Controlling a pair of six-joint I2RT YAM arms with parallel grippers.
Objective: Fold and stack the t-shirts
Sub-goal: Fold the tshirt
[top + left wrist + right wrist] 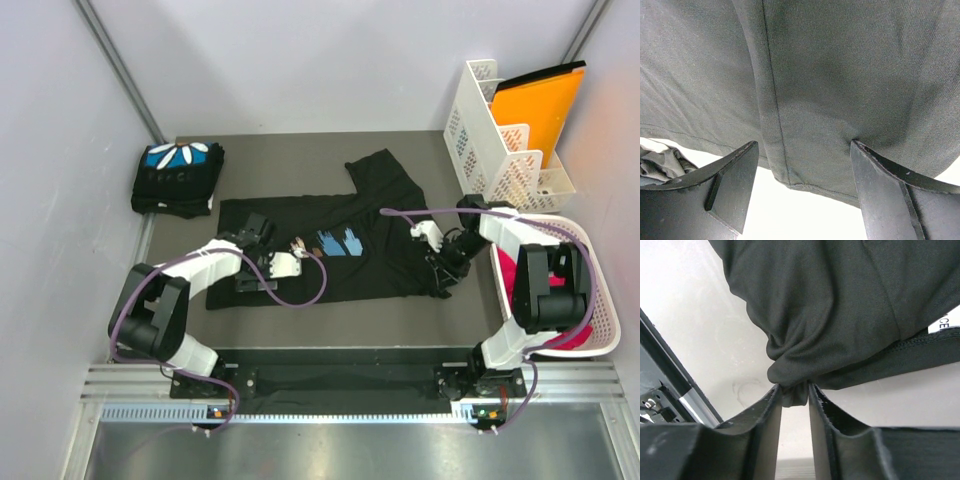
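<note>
A black t-shirt with a blue brush-stroke print lies spread across the middle of the table. My right gripper is at its near right edge. In the right wrist view it is shut on a bunched fold of the black cloth. My left gripper is at the shirt's near left edge. In the left wrist view it is open, its fingers astride the hemmed corner. A second black t-shirt with a blue and white petal print lies folded at the back left.
A white rack holding an orange folder stands at the back right. A white laundry basket with pink cloth sits at the right edge behind my right arm. Grey walls close in on both sides. The table's front rail shows in the right wrist view.
</note>
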